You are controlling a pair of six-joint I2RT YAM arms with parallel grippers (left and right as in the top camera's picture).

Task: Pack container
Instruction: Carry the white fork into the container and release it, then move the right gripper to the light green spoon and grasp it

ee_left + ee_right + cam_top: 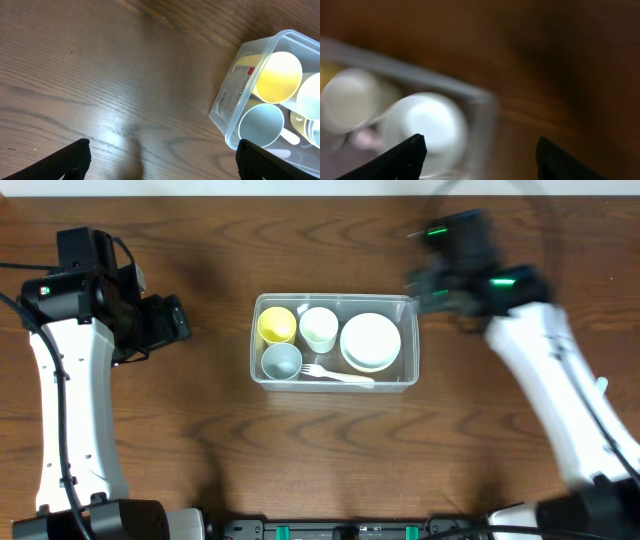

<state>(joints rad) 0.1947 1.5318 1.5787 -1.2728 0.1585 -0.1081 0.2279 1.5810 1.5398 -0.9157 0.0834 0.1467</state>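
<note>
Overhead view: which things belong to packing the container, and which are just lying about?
Part of the job:
container
already inside it: yellow cup, white cup, blue-grey cup, white bowl, white fork

Just lying about:
one loose white item shows outside the container, on the wooden table by the right arm

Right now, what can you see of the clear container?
The container is a clear plastic rectangular bin, rounded corners and rim, upright on the wooden table, a label on its left end. It holds a yellow cup, white cup, grey-blue cup, white bowl and white fork. The blurred right gripper hovers by its right end.
</note>
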